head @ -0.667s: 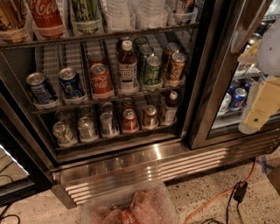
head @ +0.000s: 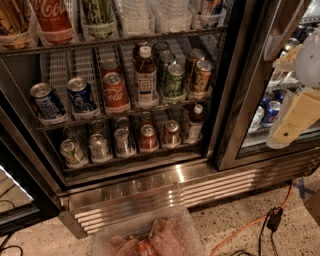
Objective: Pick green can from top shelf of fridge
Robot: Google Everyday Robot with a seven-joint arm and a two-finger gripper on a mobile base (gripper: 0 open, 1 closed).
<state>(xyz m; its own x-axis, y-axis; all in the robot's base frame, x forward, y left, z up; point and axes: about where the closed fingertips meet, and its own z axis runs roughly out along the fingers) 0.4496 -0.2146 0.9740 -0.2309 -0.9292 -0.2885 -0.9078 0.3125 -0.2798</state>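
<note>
The green can (head: 98, 15), tall with pale markings, stands on the top shelf (head: 125, 39) of the fridge (head: 150, 192), at the top edge of the camera view. Its upper part is cut off. A tall red Coca-Cola can (head: 52, 17) stands just left of it. My gripper (head: 289, 125), pale cream, hangs at the right edge in front of the right glass door. It is well to the right of the green can, lower than it, and touches nothing.
Empty clear plastic can lanes are right of the green can. Two lower racks hold short cans and small bottles (head: 145, 75). A black door post (head: 227, 85) separates the open bay from the shut right door. A plastic bin (head: 150, 235) and an orange cable (head: 250, 225) lie on the floor.
</note>
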